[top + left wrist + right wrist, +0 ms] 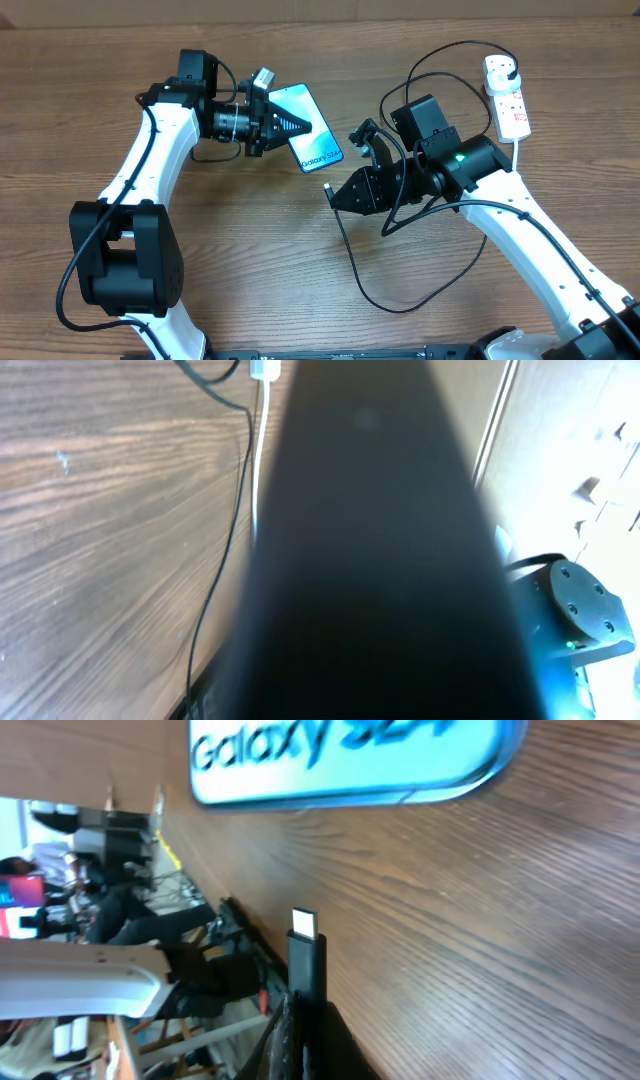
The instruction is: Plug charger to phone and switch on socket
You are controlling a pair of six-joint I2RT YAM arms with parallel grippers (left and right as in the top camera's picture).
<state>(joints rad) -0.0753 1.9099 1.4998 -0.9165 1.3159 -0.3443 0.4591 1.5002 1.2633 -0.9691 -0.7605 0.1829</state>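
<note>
Right pincer (333,194) was clamped on the charger (307,960) just behind its tip, which sat near the phone (320,145) but apart from it. Left pincer (296,126) looked closed on that phone, mid-worktop (250,260). We judged a skewed tip could miss the port or shove the phone loose. We saw no containers; the far-right socket (508,100) held the plug.

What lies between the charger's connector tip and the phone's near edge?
Only bare wooden table; the right wrist view shows nothing between the connector tip and the phone.
</note>
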